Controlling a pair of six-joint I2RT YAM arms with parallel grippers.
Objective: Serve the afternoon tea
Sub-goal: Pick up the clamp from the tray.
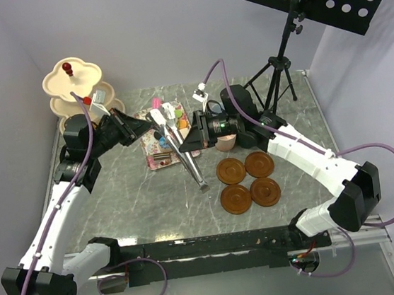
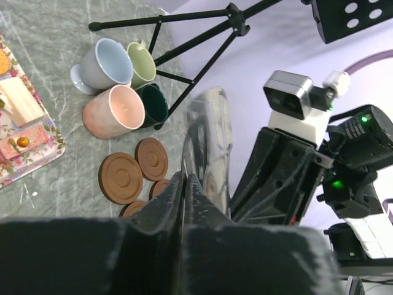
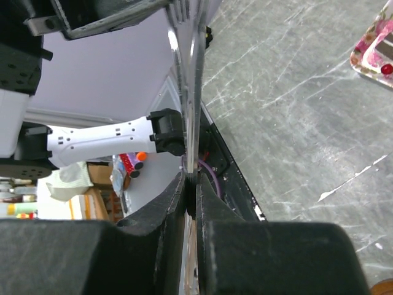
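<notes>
While the right pincer [image 3: 190,178] is clamped tight on the thin blade of the metal tongs [image 1: 184,156], the left pincer [image 2: 185,178] has its jaws drawn almost together at the tongs' other end. The blurred metal rises from between them, so both seem to grip the same tool above the middle of the marbled surface [image 1: 133,212]. Under the tongs lies the floral tray [image 1: 157,160], which carries the small toy cakes [image 1: 161,143]. The cream three-tier stand [image 1: 58,81] sits in the far left corner. Four brown saucers [image 1: 232,170] lie flat in a close square, right of centre and toward the near edge. Beyond them, by the legs of a black tripod [image 2: 184,43], cluster the light blue mug [image 2: 104,64], light green mug [image 2: 142,61], pink mug [image 2: 113,110] and dark green mug [image 2: 153,104].
</notes>
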